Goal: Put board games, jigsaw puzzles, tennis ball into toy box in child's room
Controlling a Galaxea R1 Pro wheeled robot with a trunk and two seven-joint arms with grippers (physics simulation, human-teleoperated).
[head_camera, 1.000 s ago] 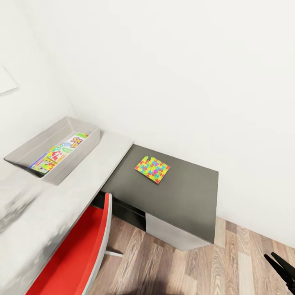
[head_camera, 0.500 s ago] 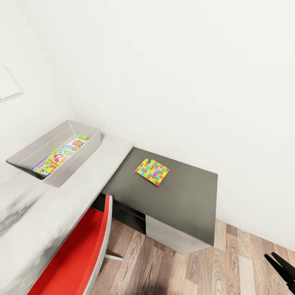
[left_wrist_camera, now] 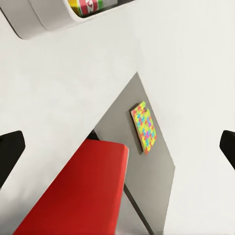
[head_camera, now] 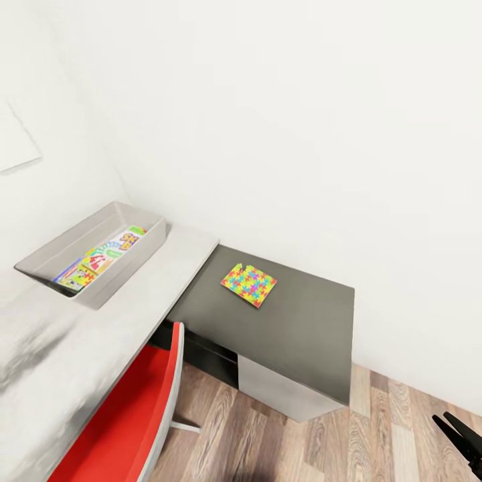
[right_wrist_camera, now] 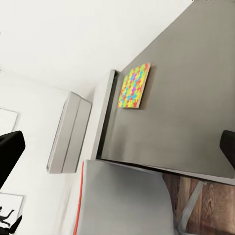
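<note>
Head view: both end effectors gaped empty; the thin puzzle [head_camera: 249, 284], flush on the tabletop [head_camera: 301, 328], might slide from a pinch.

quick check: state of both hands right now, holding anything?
Left hand: open, fingers wide apart, nothing between them.
Right hand: open, fingers wide apart, nothing held.

The bench [head_camera: 100, 321] is carrying the toy box [head_camera: 50, 249] (pale top); a jigsaw puzzle [head_camera: 248, 284] is lying on its dark section.
</note>
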